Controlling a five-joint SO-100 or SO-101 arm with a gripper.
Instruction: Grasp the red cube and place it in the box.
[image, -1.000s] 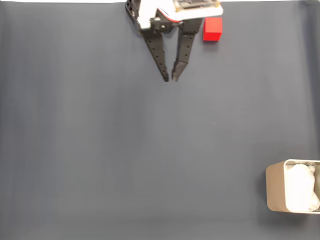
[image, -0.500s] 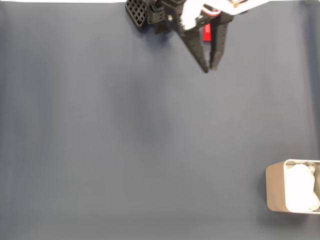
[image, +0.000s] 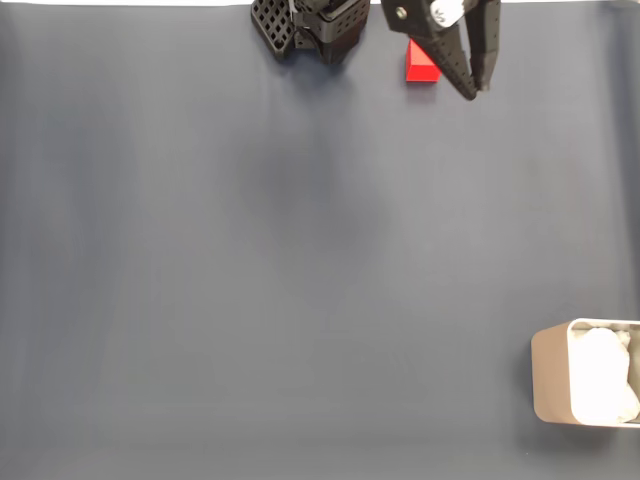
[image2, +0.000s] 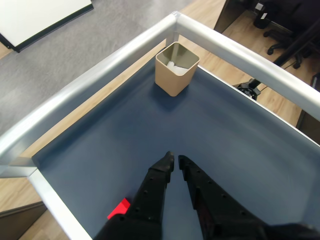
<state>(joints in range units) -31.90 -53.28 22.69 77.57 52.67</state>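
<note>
The red cube lies on the dark mat at the top of the fixed view, its right side partly covered by my gripper. The black fingers are shut with nothing between them, and their tips point down to the right of the cube. In the wrist view the red cube peeks out to the left of the gripper, whose tips nearly touch above the mat. The beige box with white padding stands at the bottom right edge of the fixed view. In the wrist view the box stands in the far corner.
The arm's black base sits at the top edge, left of the cube. Aluminium rails frame the blue mat in the wrist view. Wooden floor and office chairs lie beyond the rails.
The shut gripper has swung from the left of the red cube across it to its right side. The cube and the box have stayed put.
</note>
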